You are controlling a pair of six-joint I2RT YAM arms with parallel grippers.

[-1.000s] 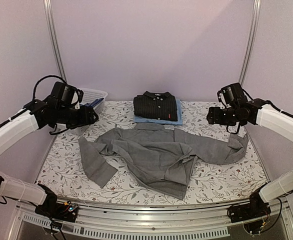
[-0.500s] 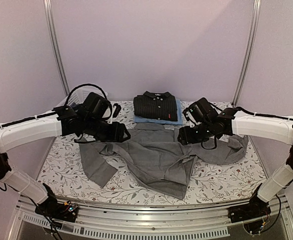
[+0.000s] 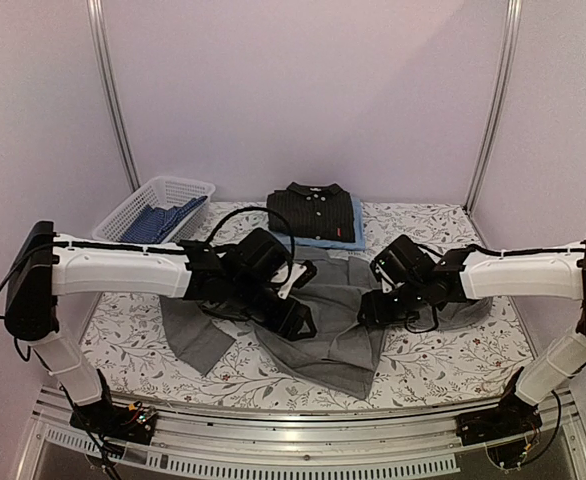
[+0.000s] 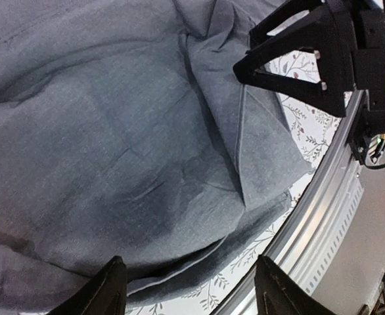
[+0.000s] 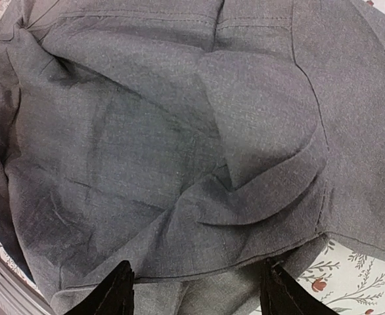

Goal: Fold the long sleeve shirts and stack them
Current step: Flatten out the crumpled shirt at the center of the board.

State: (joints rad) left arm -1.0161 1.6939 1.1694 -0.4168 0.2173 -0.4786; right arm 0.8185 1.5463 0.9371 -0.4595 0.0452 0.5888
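Observation:
A plain grey shirt (image 3: pixel 335 340) lies spread and rumpled on the flowered table. It fills the left wrist view (image 4: pixel 113 131) and the right wrist view (image 5: pixel 166 131). My left gripper (image 3: pixel 301 322) is open and low over the shirt's middle, near its front hem. My right gripper (image 3: pixel 370 312) is open and low over the shirt's right part, facing the left one. Neither holds cloth. A folded black shirt (image 3: pixel 311 212) with pale buttons lies on a folded light blue shirt (image 3: pixel 356 238) at the back.
A white lattice basket (image 3: pixel 143 205) with blue cloth in it stands at the back left. The table's metal front rail (image 3: pixel 293 432) runs along the near edge. The grey shirt's left sleeve (image 3: pixel 188 335) reaches toward the left.
Both arms have swung in from the table's sides and come down over the grey shirt's middle. The shirt's right sleeve is now mostly hidden behind the right arm.

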